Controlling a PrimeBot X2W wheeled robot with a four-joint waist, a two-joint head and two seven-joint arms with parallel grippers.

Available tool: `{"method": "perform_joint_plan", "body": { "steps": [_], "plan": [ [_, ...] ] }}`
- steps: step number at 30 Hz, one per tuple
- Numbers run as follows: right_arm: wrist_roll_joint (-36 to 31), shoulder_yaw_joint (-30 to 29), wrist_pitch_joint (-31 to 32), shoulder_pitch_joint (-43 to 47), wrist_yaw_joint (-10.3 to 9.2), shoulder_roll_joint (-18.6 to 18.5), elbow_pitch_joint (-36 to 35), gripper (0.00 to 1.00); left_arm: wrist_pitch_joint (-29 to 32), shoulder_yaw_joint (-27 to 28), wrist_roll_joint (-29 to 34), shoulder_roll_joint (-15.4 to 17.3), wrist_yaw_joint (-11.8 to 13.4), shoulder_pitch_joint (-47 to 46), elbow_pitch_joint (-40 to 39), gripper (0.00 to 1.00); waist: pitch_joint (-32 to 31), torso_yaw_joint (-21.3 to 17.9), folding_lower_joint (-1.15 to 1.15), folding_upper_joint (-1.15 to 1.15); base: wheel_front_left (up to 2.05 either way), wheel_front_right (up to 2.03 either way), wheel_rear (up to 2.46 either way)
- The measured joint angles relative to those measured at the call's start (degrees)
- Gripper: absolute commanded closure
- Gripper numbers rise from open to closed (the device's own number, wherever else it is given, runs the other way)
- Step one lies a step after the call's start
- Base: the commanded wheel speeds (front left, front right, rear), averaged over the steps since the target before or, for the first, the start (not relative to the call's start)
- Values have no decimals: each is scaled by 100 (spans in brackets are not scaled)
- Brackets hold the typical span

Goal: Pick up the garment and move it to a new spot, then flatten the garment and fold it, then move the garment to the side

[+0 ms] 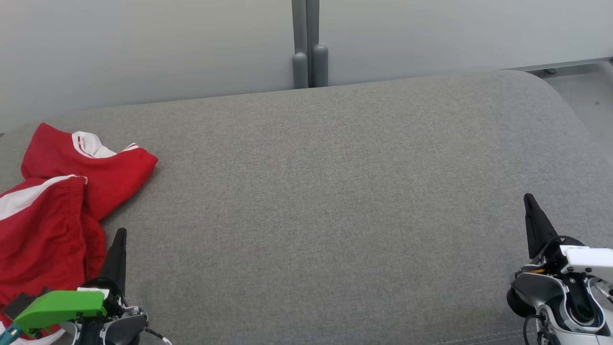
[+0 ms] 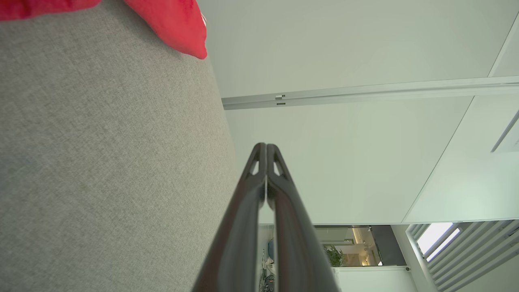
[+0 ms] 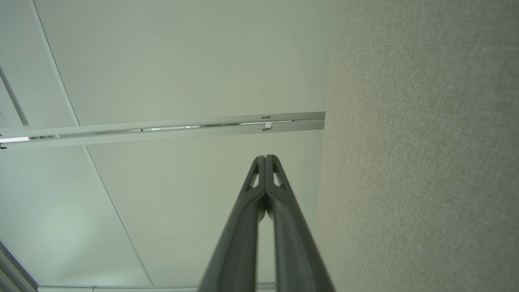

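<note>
Garment (image 1: 52,211): red cloth with white stripes, lying crumpled along the left edge of the head view, from the middle left down to the lower left corner, on the grey upholstered surface (image 1: 311,191). A gathered hem shows in it, so it may be a pair of shorts, though the bunching makes that hard to tell. The left gripper (image 1: 120,233) stands at the lower left, just beside the garment's right edge, its two dark fingers pressed together with nothing between them. A green part (image 1: 62,306) on its wrist overlaps the lower cloth. In the left wrist view the red cloth shows in the upper left corner, apart from the closed fingertips (image 2: 251,190). The right gripper (image 1: 528,197) is at the lower right, well apart from the garment, likewise clenched and empty above bare upholstery. Pale wall panels (image 1: 143,43) and two grey posts (image 1: 309,62) run along the top of the frame.
</note>
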Motion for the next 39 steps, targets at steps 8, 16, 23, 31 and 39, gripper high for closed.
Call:
{"method": "perform_joint_plan", "body": {
  "steps": [8, 16, 23, 31, 39],
  "plan": [
    [0, 0, 0, 0, 0, 0, 0, 100, 1, 0, 0, 0, 0, 0, 0, 100, 0, 0, 0, 0, 0, 0, 0],
    [0, 0, 0, 0, 0, 0, 0, 100, 0, 0, 0, 0, 0, 0, 0, 100, 0, 0, 0, 0, 0, 0, 0],
    [1, 1, 0, 2, -1, 2, 9, 100, 0, -1, 0, -1, 1, 2, 10, 100, 0, 0, 0, 0, 0, 0, 0],
    [2, 73, -19, 379, -8, 186, 369, 0, -24, -83, 0, -148, 4, 333, 385, 0, 0, 0, 0, 0, 0, 0, 0],
    [-174, 237, -170, 370, -8, 177, 331, 0, -187, -172, 116, -146, 4, 331, 289, 0, -6, 2, 0, 0, 0, 0, 0]
  ]
}}
